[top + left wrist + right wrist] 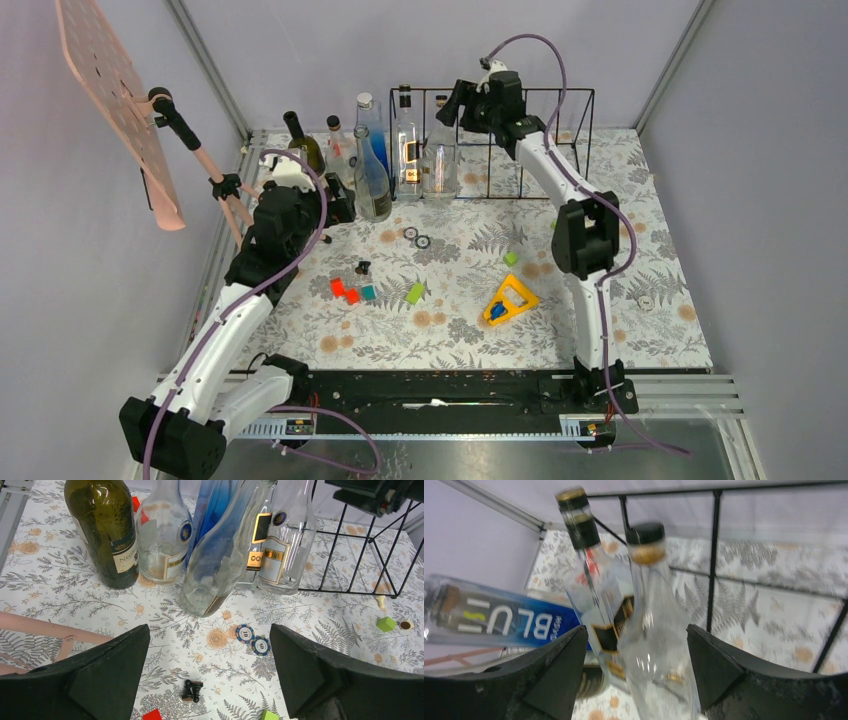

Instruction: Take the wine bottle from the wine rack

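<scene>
The black wire wine rack [540,150] stands at the back of the table. In the top view two clear bottles stand at its left end, one with a gold-black label [406,150] and one beside it [440,160]. My right gripper [457,102] is open, at the upper part of the second bottle. In the right wrist view the gripper [636,630] has a jaw on either side of that clear bottle [654,630], without touching it; rack bars [713,555] are behind. My left gripper [338,208] is open and empty in front of the bottles, and in the left wrist view [210,627] it is high over the table.
Outside the rack on the left stand a dark green bottle [300,150], a clear one [340,150], a blue one [375,130] and a leaning clear one [372,185]. Poker chips [252,640], chess pieces [192,690], coloured blocks [345,290] and a yellow triangle [510,300] lie on the cloth. A pink board [110,90] is at left.
</scene>
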Robot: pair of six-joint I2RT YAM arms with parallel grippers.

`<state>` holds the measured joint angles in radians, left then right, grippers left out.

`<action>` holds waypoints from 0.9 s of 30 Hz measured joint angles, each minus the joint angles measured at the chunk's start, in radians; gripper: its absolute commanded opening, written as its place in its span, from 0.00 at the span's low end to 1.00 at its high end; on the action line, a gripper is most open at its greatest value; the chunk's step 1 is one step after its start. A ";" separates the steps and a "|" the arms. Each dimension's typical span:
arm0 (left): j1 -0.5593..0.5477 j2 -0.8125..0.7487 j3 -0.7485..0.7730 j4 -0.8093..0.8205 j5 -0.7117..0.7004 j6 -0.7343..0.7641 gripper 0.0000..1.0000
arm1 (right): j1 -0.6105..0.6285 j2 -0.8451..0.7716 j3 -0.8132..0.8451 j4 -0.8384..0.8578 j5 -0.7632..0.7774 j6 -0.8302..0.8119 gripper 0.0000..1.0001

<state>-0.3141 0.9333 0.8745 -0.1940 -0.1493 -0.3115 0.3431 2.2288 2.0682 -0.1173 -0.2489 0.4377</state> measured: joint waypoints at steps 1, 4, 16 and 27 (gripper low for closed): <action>0.004 0.000 0.000 0.000 0.003 0.000 0.98 | 0.003 0.035 0.055 -0.012 0.000 -0.008 0.77; 0.017 0.000 0.000 0.000 0.014 0.000 0.98 | 0.014 0.138 0.230 -0.034 0.003 -0.033 0.74; 0.061 0.000 0.000 0.000 0.057 -0.007 0.97 | 0.040 0.217 0.314 -0.003 0.075 -0.088 0.70; 0.104 0.005 0.000 0.000 0.100 -0.028 0.96 | 0.040 0.304 0.341 0.035 0.111 -0.116 0.67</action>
<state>-0.2104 0.9386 0.8745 -0.1936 -0.0494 -0.3397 0.3836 2.5332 2.4096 -0.0826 -0.1383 0.3218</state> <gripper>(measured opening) 0.967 0.676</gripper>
